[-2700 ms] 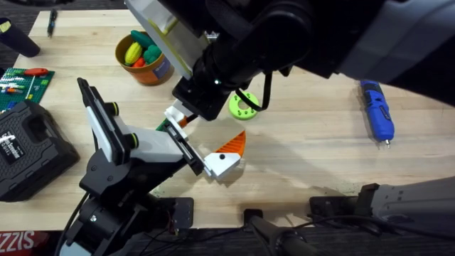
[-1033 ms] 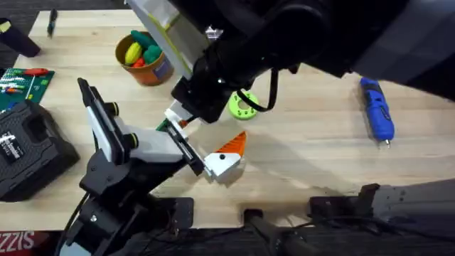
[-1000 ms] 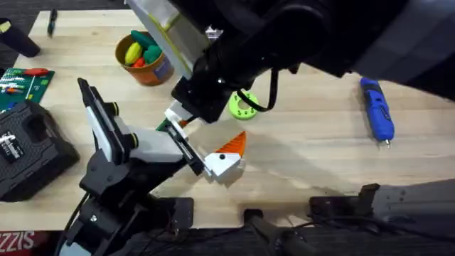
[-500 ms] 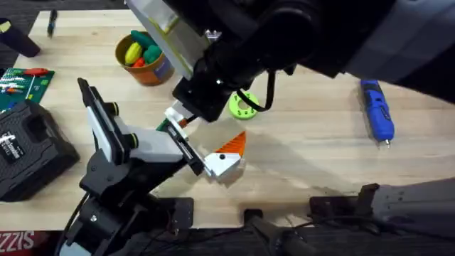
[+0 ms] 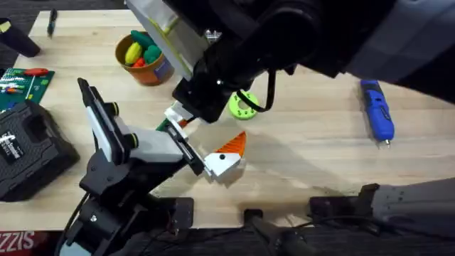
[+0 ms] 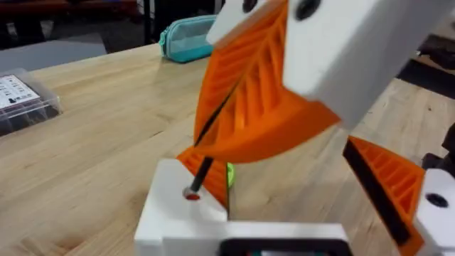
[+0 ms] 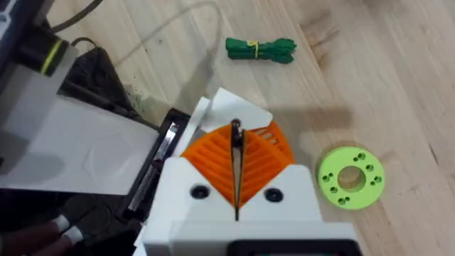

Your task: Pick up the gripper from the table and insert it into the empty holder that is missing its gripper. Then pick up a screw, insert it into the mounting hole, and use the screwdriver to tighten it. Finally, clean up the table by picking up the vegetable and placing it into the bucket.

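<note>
The white gripper piece (image 6: 186, 217) with its orange wedge sits in the holder at the end of my left arm, also seen as a white block (image 7: 238, 105). My right gripper (image 7: 235, 153) is shut on a thin black screw (image 7: 235, 167). The screw's tip (image 6: 196, 183) touches the red-ringed mounting hole in that piece. My left gripper (image 6: 291, 188) stands open, with its other orange finger (image 6: 387, 186) off to the side. The blue screwdriver (image 5: 377, 110) lies at the right. A green vegetable bundle (image 7: 260, 48) lies on the table. The orange bucket (image 5: 151, 71) stands at the back left.
A lime-green ring disc (image 5: 243, 105) lies just beyond the right gripper. A black case (image 5: 28, 149) and a green board (image 5: 25, 82) are at the left edge. A teal pouch (image 6: 186, 37) and a clear box (image 6: 21, 99) sit farther off.
The right arm's upper bulk has shifted a little since the earliest frame. Over the last second nothing has visibly moved.
</note>
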